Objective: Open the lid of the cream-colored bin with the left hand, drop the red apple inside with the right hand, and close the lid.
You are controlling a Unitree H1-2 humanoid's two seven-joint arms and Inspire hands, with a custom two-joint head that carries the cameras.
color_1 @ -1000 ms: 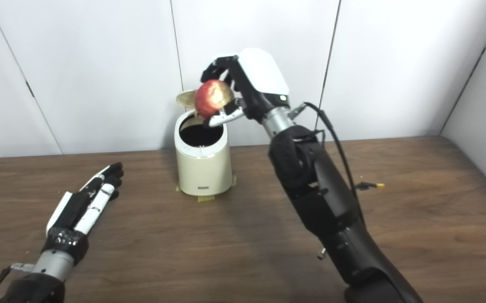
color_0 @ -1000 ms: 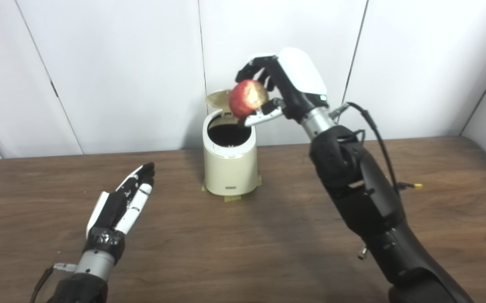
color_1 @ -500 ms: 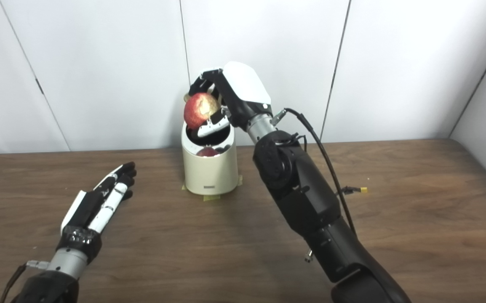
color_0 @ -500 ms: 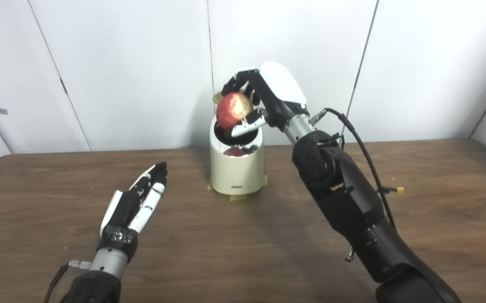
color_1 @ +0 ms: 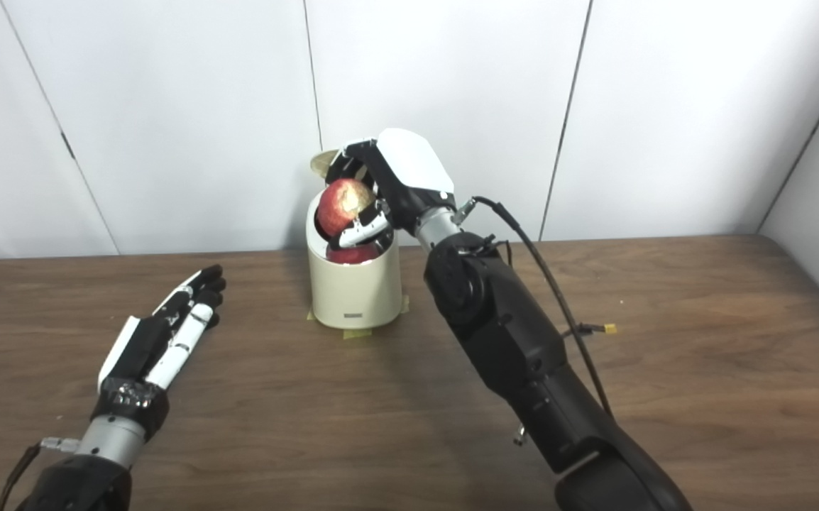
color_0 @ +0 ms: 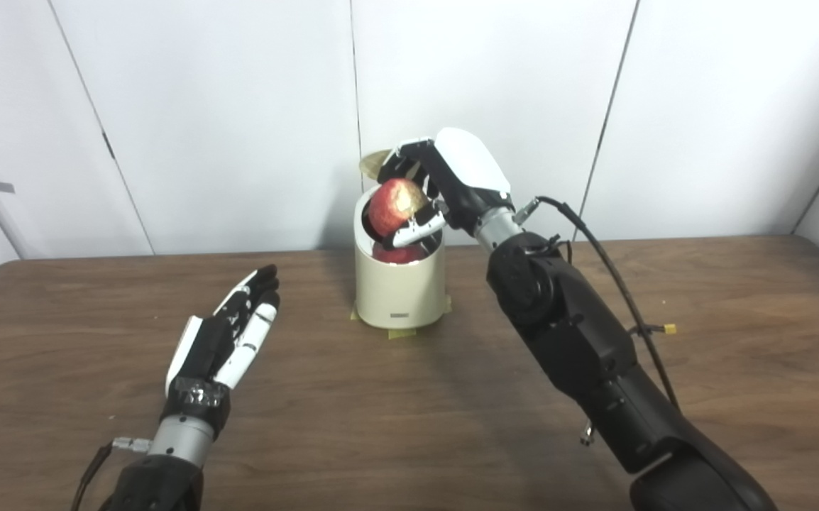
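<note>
A: Right robot hand has dropped; red apple now at the cream-colored bin mouth, still gripped.
B: Obstructions?
A: Only the apple's reflection, directly below. Lid up at 12 o'clock. Left robot hand open, empty, over table at 8 o'clock.

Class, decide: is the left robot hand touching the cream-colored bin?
Apart. The left eye view shows bare table between the left robot hand, held open, and the cream-colored bin.
</note>
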